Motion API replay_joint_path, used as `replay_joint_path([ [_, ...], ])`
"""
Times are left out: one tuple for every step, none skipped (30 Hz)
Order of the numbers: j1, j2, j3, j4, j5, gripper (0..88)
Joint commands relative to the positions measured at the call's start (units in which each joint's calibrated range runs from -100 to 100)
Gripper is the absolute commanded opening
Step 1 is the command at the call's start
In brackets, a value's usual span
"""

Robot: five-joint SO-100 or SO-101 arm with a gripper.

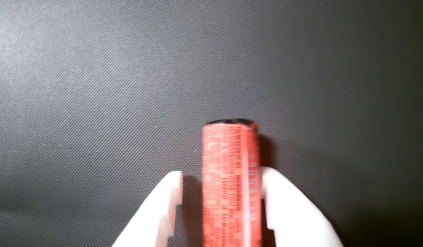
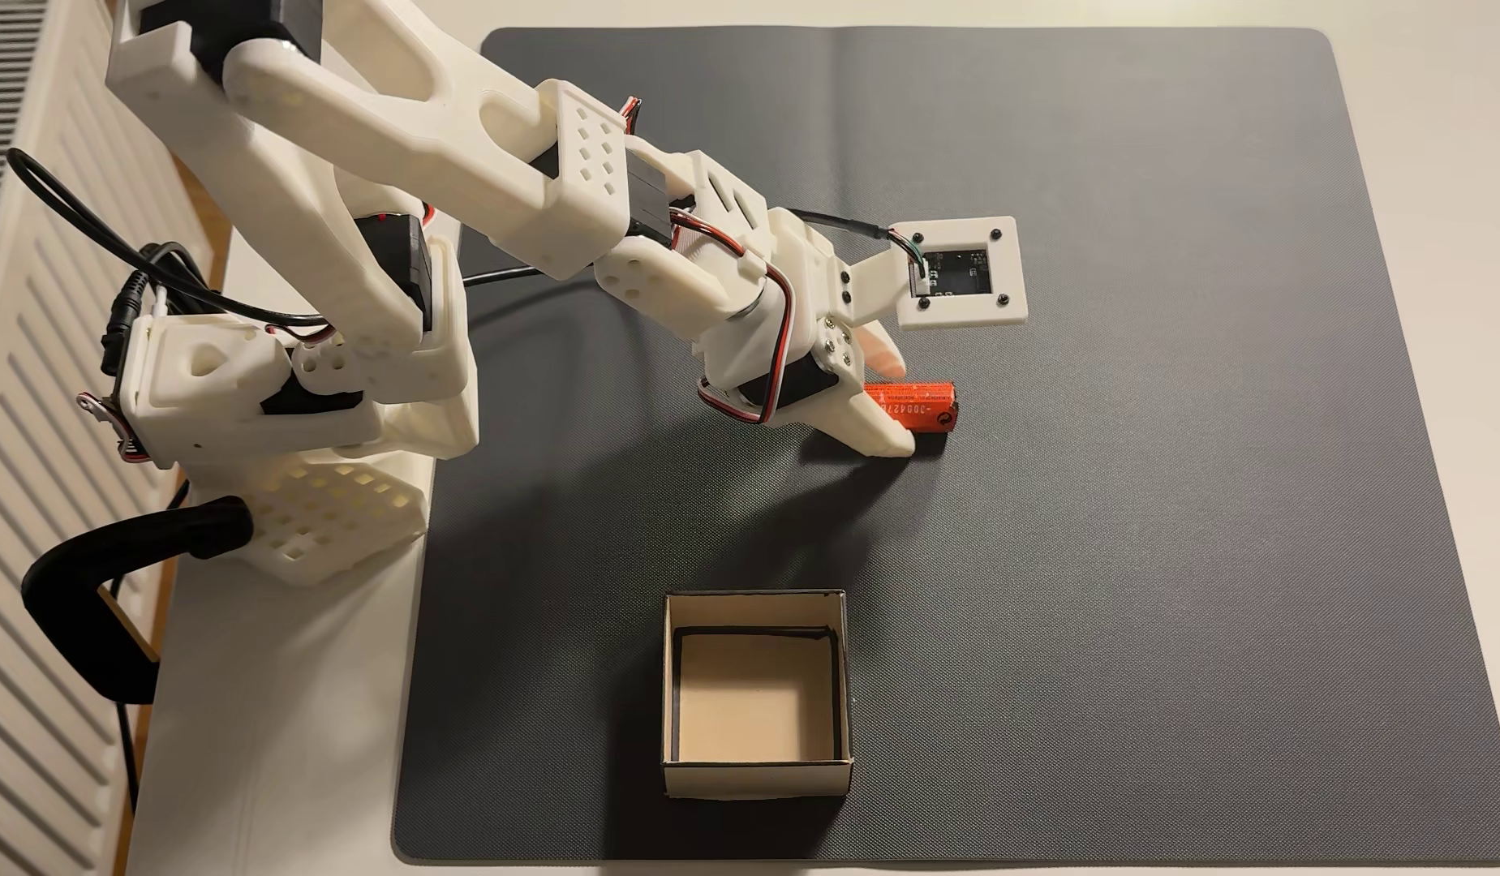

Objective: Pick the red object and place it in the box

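A dark grey mat (image 2: pixel 1151 505) with a fine woven texture covers most of the pale bench (image 2: pixel 291 758); a faint crease runs down its middle, and warm light leaves a soft sheen on it in the wrist view. The white arm's base sits off the mat's left edge in the fixed view, held to the bench by a black clamp (image 2: pixel 97 606), with black cables looping behind it. A white slatted radiator (image 2: pixel 30 421) fills the left border of that view.

The gripper (image 2: pixel 905 404) is low over the mat, its fingers partly spread with the red object (image 2: pixel 919 407) lying between them. In the wrist view the gripper (image 1: pixel 222 173) straddles the red object (image 1: pixel 230 178): the right finger touches or nearly touches its side, while a dark gap separates the left finger from it. The cylinder lies flat on the mat, its far end projecting beyond the fingertips, pale digits showing along its side.

The box (image 2: pixel 756 779) stands on the mat well apart from the gripper, toward the near edge of the fixed view, open-topped, its tan floor bare.
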Motion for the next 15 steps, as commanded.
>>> replay_joint_path([
  [0.37, 0.54, -1.20, -0.86, -0.11, 16.8],
  [0.37, 0.88, -1.20, -0.86, -0.06, 16.5],
  [0.45, 1.30, -1.29, -0.86, -0.06, 16.3],
  [0.45, 1.81, -1.38, -0.86, -0.06, 16.3],
  [0.45, 2.24, -1.56, -0.86, -0.06, 16.3],
  [0.45, 2.75, -1.65, -0.86, -0.06, 16.1],
  [0.45, 3.09, -1.83, -0.86, -0.06, 15.3],
  [0.45, 3.17, -1.83, -0.86, -0.06, 13.5],
  [0.59, 3.17, -1.83, -0.86, -0.01, 10.9],
  [0.67, 3.17, -1.83, -0.77, -0.01, 8.0],
  [0.82, 3.17, -1.83, -0.77, 0.20, 5.1],
  [0.97, 3.17, -1.83, -0.77, 0.93, 2.0],
  [1.04, 3.34, -1.83, -0.77, 1.92, 0.3],
  [1.34, 3.60, -2.02, -0.77, 2.81, 0.7],
  [1.56, 3.68, -2.11, -0.77, 3.38, 0.8],
])
